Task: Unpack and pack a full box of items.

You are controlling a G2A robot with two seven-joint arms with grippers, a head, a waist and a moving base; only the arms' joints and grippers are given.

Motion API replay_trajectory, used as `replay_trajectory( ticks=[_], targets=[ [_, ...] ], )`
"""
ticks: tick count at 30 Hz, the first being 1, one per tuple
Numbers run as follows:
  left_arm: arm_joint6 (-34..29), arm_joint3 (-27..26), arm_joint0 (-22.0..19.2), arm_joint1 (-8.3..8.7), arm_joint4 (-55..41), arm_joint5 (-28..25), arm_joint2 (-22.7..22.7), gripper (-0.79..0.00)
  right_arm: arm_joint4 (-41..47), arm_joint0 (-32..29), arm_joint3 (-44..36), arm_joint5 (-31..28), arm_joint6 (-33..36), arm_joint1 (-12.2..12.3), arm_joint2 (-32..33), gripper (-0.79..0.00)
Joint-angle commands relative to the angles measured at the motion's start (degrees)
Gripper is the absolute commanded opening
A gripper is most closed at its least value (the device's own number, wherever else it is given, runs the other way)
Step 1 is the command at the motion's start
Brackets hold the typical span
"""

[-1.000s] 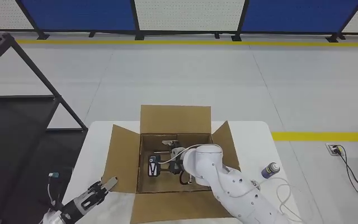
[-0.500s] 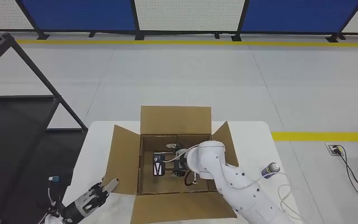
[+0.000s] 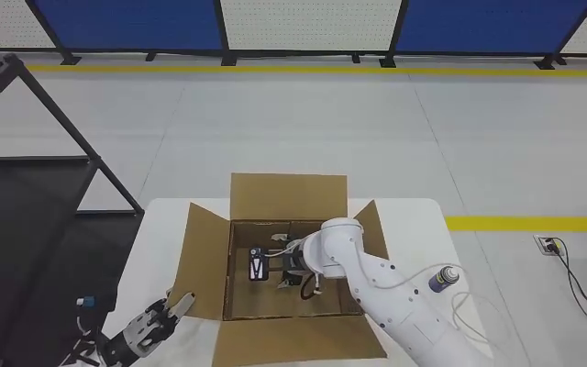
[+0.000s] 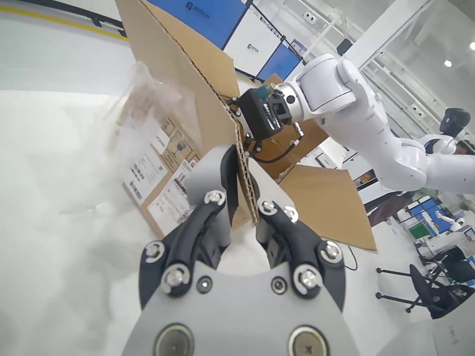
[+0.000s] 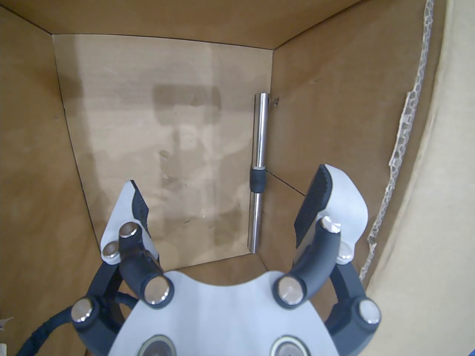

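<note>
An open cardboard box [image 3: 287, 194] stands mid-table. My right arm [image 3: 341, 250] dips into it, and my right gripper [image 5: 228, 183] hangs open above the box floor with nothing between its fingers. A shiny metal rod with a black band [image 5: 258, 157] lies on the floor along one side wall [image 5: 334, 94], just ahead of the gripper. My left gripper [image 3: 179, 303] sits at the near left corner of the box. In the left wrist view my left gripper [image 4: 241, 172] is shut on the edge of the left flap [image 4: 178, 57].
A spray can [image 3: 445, 278] stands on the white table [image 3: 417, 216] to the right of the box. Something translucent, like plastic film [image 4: 148, 90], rests against the box's labelled outer side. A black rack [image 3: 46, 183] stands left of the table.
My right arm has lowered its gripper a little in the box, with hardly any sideways shift. My left gripper has stayed at the left flap.
</note>
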Motion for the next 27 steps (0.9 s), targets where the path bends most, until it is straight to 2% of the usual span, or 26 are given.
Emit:
replay_trajectory(
  ticks=[1,14,27],
  targets=[
    [1.5,0.7,0.0,-0.06,0.7,0.5,0.3,-0.785,0.0,0.2,0.3,0.0,-0.2,-0.1,-0.1,0.0],
    [2.3,0.4,0.0,-0.11,0.9,1.4,0.8,-0.785,-0.1,0.7,1.3,0.4,-0.9,-0.4,-0.4,0.0],
    [10.7,3.7,-1.4,-0.2,6.7,-9.4,1.7,-0.785,-0.6,0.5,0.9,0.4,-1.0,-0.3,-0.3,0.0]
  ],
)
